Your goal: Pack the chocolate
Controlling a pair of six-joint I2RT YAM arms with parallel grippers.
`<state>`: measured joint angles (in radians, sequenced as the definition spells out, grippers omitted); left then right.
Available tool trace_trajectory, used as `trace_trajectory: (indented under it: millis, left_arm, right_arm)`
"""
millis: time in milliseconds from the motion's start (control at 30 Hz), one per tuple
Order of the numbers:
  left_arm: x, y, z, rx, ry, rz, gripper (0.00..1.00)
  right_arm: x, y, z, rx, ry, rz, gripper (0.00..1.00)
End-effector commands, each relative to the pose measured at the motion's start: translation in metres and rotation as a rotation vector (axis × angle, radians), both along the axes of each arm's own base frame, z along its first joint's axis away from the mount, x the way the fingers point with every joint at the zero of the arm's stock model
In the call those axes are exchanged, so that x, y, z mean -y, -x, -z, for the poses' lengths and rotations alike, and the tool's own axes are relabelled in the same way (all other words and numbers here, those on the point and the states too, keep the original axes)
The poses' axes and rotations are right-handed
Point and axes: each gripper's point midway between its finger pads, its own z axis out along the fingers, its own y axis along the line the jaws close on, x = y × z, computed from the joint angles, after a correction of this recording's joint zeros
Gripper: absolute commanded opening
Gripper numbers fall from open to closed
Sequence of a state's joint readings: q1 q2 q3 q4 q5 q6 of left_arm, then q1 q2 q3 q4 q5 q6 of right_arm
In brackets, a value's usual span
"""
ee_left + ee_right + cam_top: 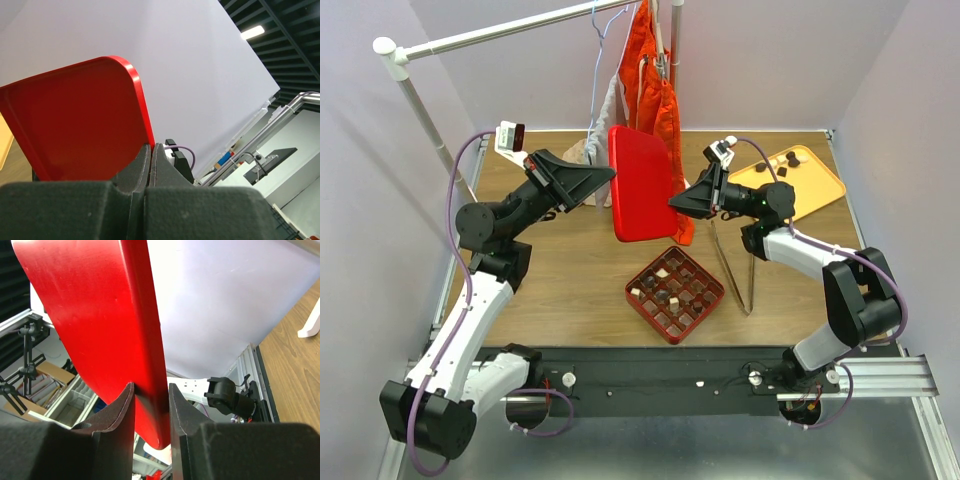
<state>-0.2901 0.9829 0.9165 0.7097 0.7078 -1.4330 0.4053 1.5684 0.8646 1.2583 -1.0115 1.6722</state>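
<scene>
A flat red lid (pixel 642 183) hangs upright above the table, held between both grippers. My left gripper (pixel 610 178) is shut on its left edge; in the left wrist view the lid (pixel 80 125) rises from the closed gripper (pixel 151 147). My right gripper (pixel 672 202) is shut on its right edge; in the right wrist view the lid's rim (pixel 100 315) sits between the gripper's (pixel 151 390) jaws. Below, the red gridded box (pixel 638 298) holds several dark and cream chocolates (pixel 670 290). A few more chocolates (pixel 783 163) lie on the yellow-orange tray (pixel 820 190).
Metal tongs (pixel 732 265) lie on the wood to the right of the box. An orange garment (pixel 655 90) hangs from a white rack (pixel 500 35) at the back, just behind the lid. A crumpled cloth (pixel 582 150) lies behind my left gripper.
</scene>
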Motion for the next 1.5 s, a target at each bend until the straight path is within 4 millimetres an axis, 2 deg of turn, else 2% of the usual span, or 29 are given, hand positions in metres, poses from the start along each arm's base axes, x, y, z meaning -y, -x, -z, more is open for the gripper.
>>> trace_trajectory:
  millis: [0, 67, 167, 267, 300, 333, 367, 500, 633, 767, 867, 1033, 1100, 1133, 1167, 1200, 1267, 1300, 1467]
  left_arm:
    - [0.018, -0.021, 0.067, -0.131, -0.164, 0.053, 0.00]
    - [0.019, -0.022, 0.067, -0.131, -0.167, 0.055, 0.00]
    - [0.019, -0.021, 0.068, -0.124, -0.172, 0.060, 0.14]
    - [0.020, -0.022, 0.067, -0.117, -0.179, 0.066, 0.49]
    - [0.021, -0.022, 0.067, -0.115, -0.183, 0.071, 0.73]
    - [0.021, -0.022, 0.068, -0.114, -0.187, 0.075, 0.83]
    - [0.021, -0.022, 0.070, -0.116, -0.191, 0.076, 0.86]
    - [0.022, -0.024, 0.074, -0.115, -0.206, 0.072, 0.86]
    - [0.022, -0.025, 0.076, -0.123, -0.206, 0.064, 0.86]
    - [0.020, -0.026, 0.075, -0.112, -0.213, 0.059, 0.86]
    - [0.018, -0.032, 0.073, -0.104, -0.256, 0.020, 0.86]
    - [0.007, -0.047, 0.074, -0.131, -0.357, -0.068, 0.86]
    - [0.004, -0.051, 0.076, -0.107, -0.401, -0.100, 0.86]
    - [0.002, -0.053, 0.078, -0.126, -0.428, -0.115, 0.86]
    - [0.000, -0.055, 0.080, -0.135, -0.451, -0.131, 0.87]
    - [-0.004, -0.061, 0.082, -0.144, -0.473, -0.172, 0.87]
    - [-0.009, -0.065, 0.089, -0.156, -0.545, -0.206, 0.87]
    - [-0.012, -0.068, 0.091, -0.163, -0.564, -0.226, 0.87]
    - [-0.010, -0.063, 0.097, -0.165, -0.567, -0.203, 0.87]
  right_arm:
    - [0.022, 0.074, -0.074, 0.553, -0.277, -0.035, 0.01]
    - [0.021, 0.072, -0.073, 0.548, -0.280, -0.029, 0.01]
    - [0.022, 0.070, -0.074, 0.550, -0.289, -0.014, 0.01]
    - [0.023, 0.069, -0.078, 0.551, -0.308, 0.007, 0.01]
    - [0.023, 0.069, -0.080, 0.550, -0.314, 0.012, 0.01]
    - [0.024, 0.068, -0.082, 0.548, -0.322, 0.019, 0.01]
    - [0.025, 0.067, -0.086, 0.544, -0.337, 0.030, 0.01]
    - [0.028, 0.068, -0.097, 0.561, -0.365, 0.047, 0.01]
    - [0.028, 0.070, -0.099, 0.573, -0.365, 0.040, 0.01]
    - [0.026, 0.068, -0.086, 0.560, -0.330, 0.032, 0.01]
    - [0.027, 0.062, -0.072, 0.534, -0.294, 0.038, 0.01]
    - [0.025, 0.051, -0.061, 0.521, -0.205, 0.068, 0.01]
    - [0.026, 0.052, -0.065, 0.590, -0.177, 0.113, 0.01]
    - [0.023, 0.044, -0.061, 0.540, -0.129, 0.127, 0.01]
    - [0.022, 0.040, -0.063, 0.588, -0.111, 0.166, 0.01]
    - [0.026, 0.044, -0.071, 0.612, -0.106, 0.187, 0.01]
    - [0.026, 0.040, -0.072, 0.592, -0.070, 0.210, 0.01]
    - [0.028, 0.042, -0.080, 0.630, -0.074, 0.232, 0.01]
    - [0.028, 0.037, -0.079, 0.598, -0.047, 0.251, 0.01]
